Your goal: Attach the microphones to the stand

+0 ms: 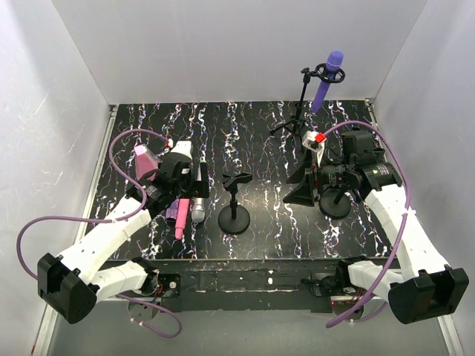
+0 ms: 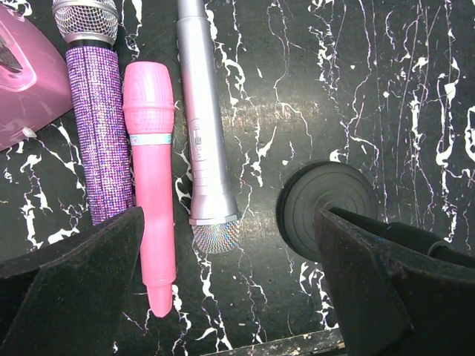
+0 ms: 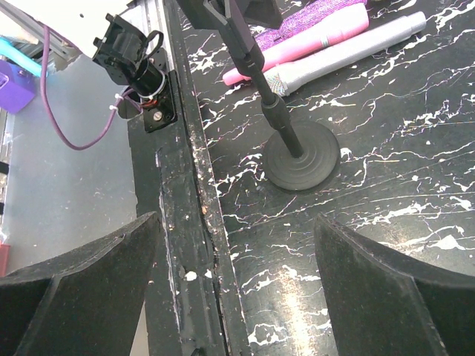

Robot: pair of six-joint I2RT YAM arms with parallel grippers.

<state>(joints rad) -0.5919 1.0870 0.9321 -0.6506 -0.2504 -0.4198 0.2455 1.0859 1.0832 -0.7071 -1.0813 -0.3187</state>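
A purple microphone (image 1: 326,78) sits in the clip of the tripod stand (image 1: 300,111) at the back right. On the table to the left lie a glittery microphone (image 2: 95,126), a pink one (image 2: 151,170) and a silver-grey one (image 2: 203,111), side by side. My left gripper (image 2: 230,289) hovers open over them. The silver microphone's head and the pink one's tail lie between its fingers. A small desk stand (image 1: 236,200) with an empty clip stands at mid-table. My right gripper (image 3: 237,289) is open and empty, over the table to the right of that stand's base (image 3: 300,159).
A pink wedge-shaped object (image 2: 22,81) lies to the left of the microphones. Another round-based stand (image 1: 338,206) stands under my right arm, partly hidden. White walls close in the table on three sides. A black rail (image 3: 189,222) runs along the near edge.
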